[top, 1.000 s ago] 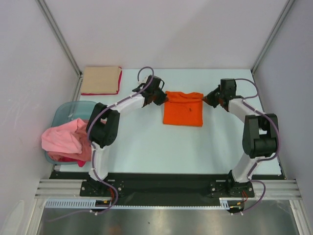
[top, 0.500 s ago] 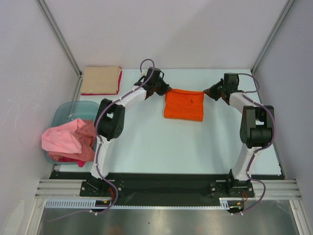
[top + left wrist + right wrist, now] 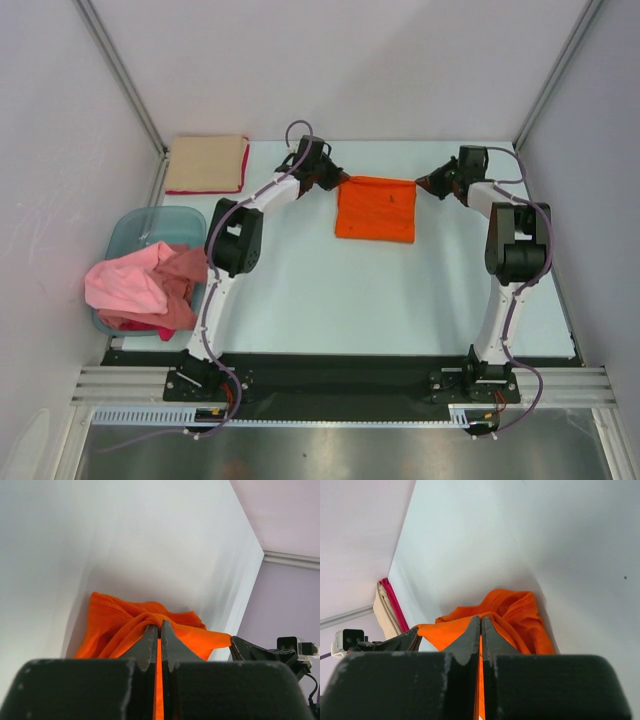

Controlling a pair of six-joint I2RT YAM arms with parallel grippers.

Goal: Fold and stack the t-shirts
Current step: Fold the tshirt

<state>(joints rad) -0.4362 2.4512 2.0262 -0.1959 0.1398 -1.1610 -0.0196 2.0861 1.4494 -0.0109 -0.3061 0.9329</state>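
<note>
Near the table's (image 3: 330,290) far edge, the left claw (image 3: 334,181) and right claw (image 3: 421,185) each clench a far corner of the orange shirt (image 3: 376,212), stretched between them. A folded tan shirt (image 3: 205,163) lies in the far-left corner. A pink shirt (image 3: 130,285) spills from the tub (image 3: 135,232) at the left edge.

The top camera looks steeply down from behind my bases over the whole table (image 3: 330,290). My wrist cameras sit low and close behind their fingers (image 3: 148,640), facing each other across the orange t-shirt (image 3: 376,208), which all three views share.
</note>
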